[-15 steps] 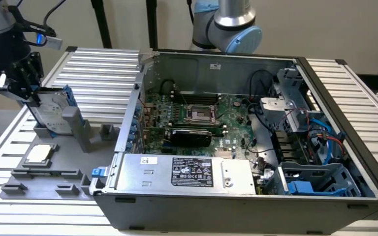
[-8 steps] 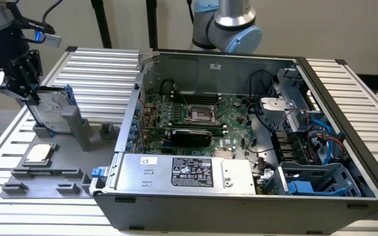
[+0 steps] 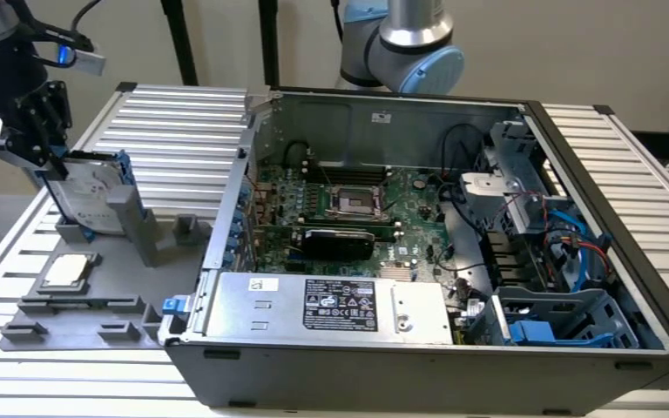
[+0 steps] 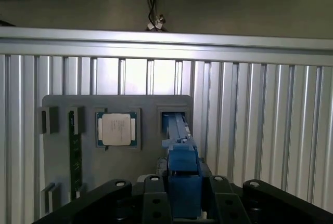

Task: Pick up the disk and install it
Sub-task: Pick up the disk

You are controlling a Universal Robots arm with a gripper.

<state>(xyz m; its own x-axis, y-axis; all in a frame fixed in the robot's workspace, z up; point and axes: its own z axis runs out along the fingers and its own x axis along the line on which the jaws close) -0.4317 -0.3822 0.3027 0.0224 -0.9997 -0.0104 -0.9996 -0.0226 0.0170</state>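
Note:
The disk [image 3: 88,198], a silver-grey drive with a white label in a blue carrier, stands on edge, slightly tilted, over the grey fixture plate [image 3: 119,300] at the exterior view's left. My gripper [image 3: 53,164] comes down on its upper end and is shut on the disk. In the wrist view the blue carrier edge [image 4: 181,167] runs out from between the black fingers [image 4: 156,203] of my gripper [image 4: 183,206] toward the fixture's slot [image 4: 174,116]. The disk's lower edge still rests in that slot.
A square silver CPU chip [image 3: 65,270] [image 4: 115,129] and a green memory stick [image 4: 75,154] lie on the fixture. The open computer case [image 3: 311,109] fills the exterior view's right, with motherboard [image 3: 347,205], power-supply box [image 3: 334,305] and a blue drive bay [image 3: 561,326]. Everything rests on ribbed aluminium table slats [image 3: 172,122].

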